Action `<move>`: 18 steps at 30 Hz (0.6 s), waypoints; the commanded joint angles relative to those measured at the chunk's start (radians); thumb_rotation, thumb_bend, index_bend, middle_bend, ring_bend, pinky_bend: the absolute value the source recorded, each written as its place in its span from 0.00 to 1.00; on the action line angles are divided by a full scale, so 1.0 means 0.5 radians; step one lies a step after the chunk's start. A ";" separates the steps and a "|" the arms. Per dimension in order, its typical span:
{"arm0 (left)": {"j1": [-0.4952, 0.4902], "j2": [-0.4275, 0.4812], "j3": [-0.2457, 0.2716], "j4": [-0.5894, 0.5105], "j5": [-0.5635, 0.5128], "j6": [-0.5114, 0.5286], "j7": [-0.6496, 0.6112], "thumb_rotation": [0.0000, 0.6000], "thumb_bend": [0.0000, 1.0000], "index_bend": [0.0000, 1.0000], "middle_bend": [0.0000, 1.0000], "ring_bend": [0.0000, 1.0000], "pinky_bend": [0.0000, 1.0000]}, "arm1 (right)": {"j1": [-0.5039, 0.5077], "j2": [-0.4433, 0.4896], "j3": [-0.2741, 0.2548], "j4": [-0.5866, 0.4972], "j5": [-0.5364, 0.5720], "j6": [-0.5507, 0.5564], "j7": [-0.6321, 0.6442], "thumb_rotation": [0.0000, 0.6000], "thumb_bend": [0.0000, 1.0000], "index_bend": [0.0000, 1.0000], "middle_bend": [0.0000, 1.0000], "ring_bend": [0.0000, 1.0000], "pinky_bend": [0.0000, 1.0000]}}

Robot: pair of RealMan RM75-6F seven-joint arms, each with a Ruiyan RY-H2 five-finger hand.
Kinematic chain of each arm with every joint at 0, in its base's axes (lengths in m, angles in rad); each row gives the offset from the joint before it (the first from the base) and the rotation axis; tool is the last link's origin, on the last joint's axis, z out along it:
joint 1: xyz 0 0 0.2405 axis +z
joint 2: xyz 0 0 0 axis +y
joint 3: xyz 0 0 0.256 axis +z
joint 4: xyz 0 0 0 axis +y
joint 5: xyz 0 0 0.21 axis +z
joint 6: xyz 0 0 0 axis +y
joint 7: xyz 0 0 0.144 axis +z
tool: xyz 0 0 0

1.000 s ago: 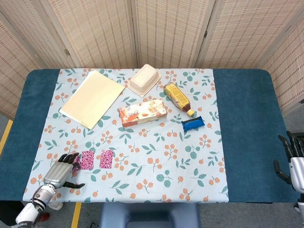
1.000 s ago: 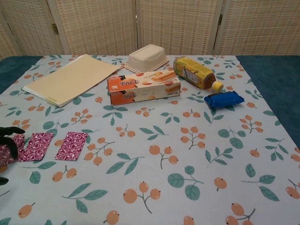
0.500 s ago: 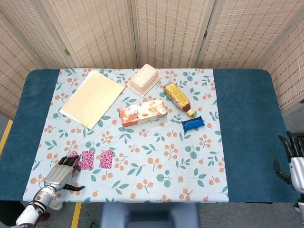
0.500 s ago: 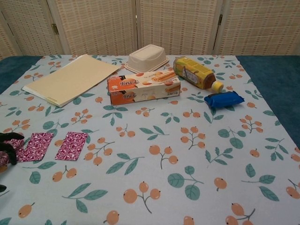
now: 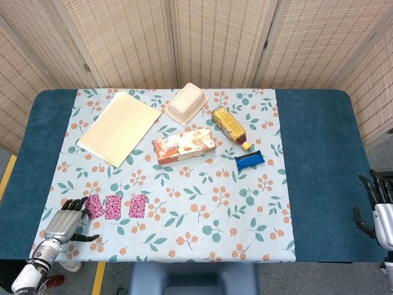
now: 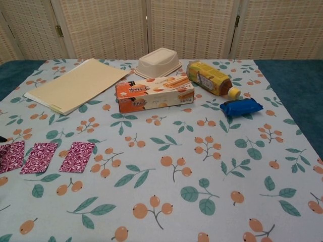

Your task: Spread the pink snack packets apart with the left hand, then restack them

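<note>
my left hand has slid back toward the table's near-left edge, fingers apart and holding nothing. that uncovered a third pink snack packet; the three pink snack packets now lie flat in a row, side by side without overlapping, so i judge the spreading done and restacking next. in the chest view the leftmost packet is cut by the frame edge (the hand barely shows there). my right hand waits open off the right side.
</note>
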 commanded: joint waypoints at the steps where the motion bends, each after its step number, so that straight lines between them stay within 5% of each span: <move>1: 0.000 0.022 -0.021 -0.025 0.025 0.028 -0.018 0.53 0.16 0.34 0.00 0.00 0.00 | -0.003 0.002 -0.001 -0.003 -0.003 0.006 -0.001 1.00 0.50 0.09 0.00 0.00 0.00; 6: -0.025 0.031 -0.099 -0.105 0.175 0.124 -0.077 0.54 0.16 0.31 0.00 0.00 0.00 | -0.012 0.005 -0.001 0.002 -0.001 0.017 0.007 1.00 0.50 0.09 0.00 0.00 0.00; 9: -0.083 -0.007 -0.146 -0.134 0.224 0.117 -0.025 0.63 0.16 0.30 0.00 0.00 0.00 | -0.016 0.005 -0.002 0.011 -0.001 0.020 0.018 1.00 0.50 0.09 0.00 0.00 0.00; 14: -0.233 -0.125 -0.233 -0.137 0.104 -0.016 0.176 0.86 0.17 0.27 0.00 0.00 0.00 | -0.026 0.001 -0.005 0.039 0.011 0.019 0.049 1.00 0.50 0.09 0.00 0.00 0.00; 18: -0.335 -0.207 -0.268 -0.138 -0.066 -0.105 0.351 0.87 0.17 0.24 0.00 0.00 0.00 | -0.034 -0.003 -0.004 0.063 0.021 0.020 0.074 1.00 0.50 0.09 0.00 0.00 0.00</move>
